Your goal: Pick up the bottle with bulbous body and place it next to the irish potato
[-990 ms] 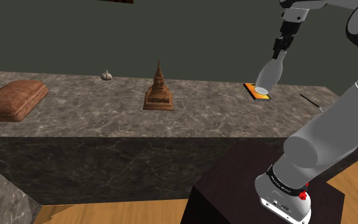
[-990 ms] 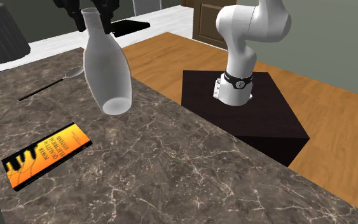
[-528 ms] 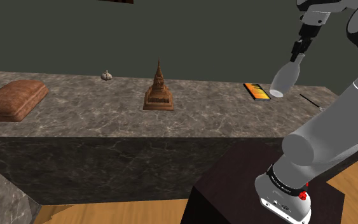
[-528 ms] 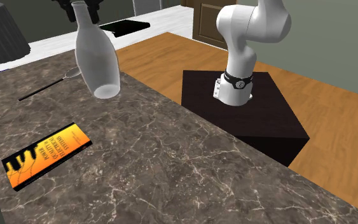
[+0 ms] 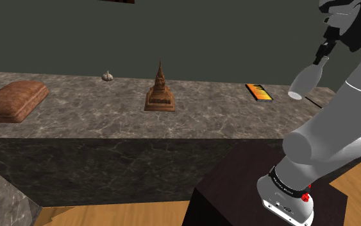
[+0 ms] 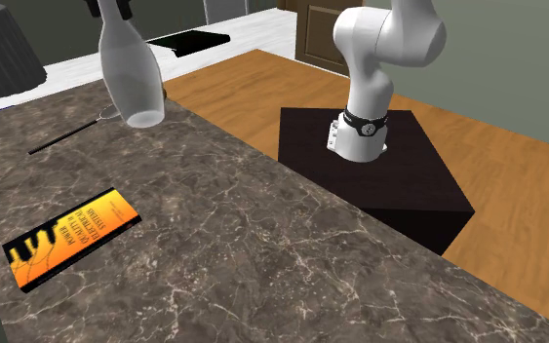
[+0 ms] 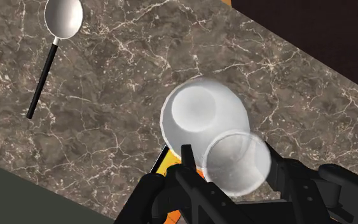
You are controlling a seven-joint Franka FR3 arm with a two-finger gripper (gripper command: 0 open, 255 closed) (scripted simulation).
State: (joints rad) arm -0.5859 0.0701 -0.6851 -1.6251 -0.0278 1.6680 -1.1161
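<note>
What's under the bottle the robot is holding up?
Just stone counter; the bottle hangs in the air above it. A spoon lies off to the side. An orange book peeks out, mostly covered by the bottle and gripper.

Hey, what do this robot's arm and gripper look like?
The arm is glossy white, built of rounded, tube-like links. Near its base runs a black band with small white marks and a red spot. The gripper is all black, with two blocky fingers.
</note>
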